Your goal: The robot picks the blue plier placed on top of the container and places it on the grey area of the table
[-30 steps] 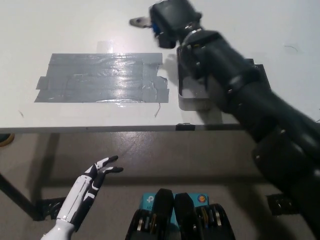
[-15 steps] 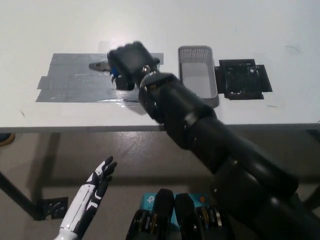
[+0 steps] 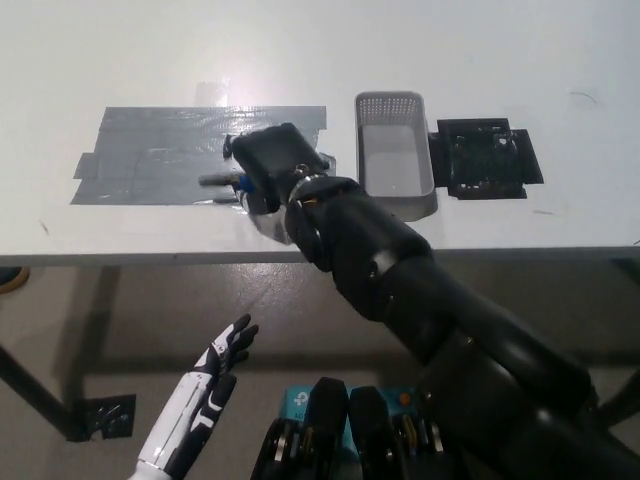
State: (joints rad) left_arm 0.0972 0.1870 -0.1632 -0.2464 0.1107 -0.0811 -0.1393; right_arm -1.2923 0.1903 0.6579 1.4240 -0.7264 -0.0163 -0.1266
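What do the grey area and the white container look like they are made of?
The grey area looks like overlapping strips of glossy duct tape: visible seams, wrinkles and glare. The container seems moulded white plastic with a matt finish; its rim shows a fine perforated grid.

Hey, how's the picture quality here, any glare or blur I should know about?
Head view: overhead light glares off the grey tape patch and the white table above it. The black right hand is slightly soft, so the blue pliers in it show only partly. The basket and black mat look sharp. The white left hand rests below the table, dimmer.
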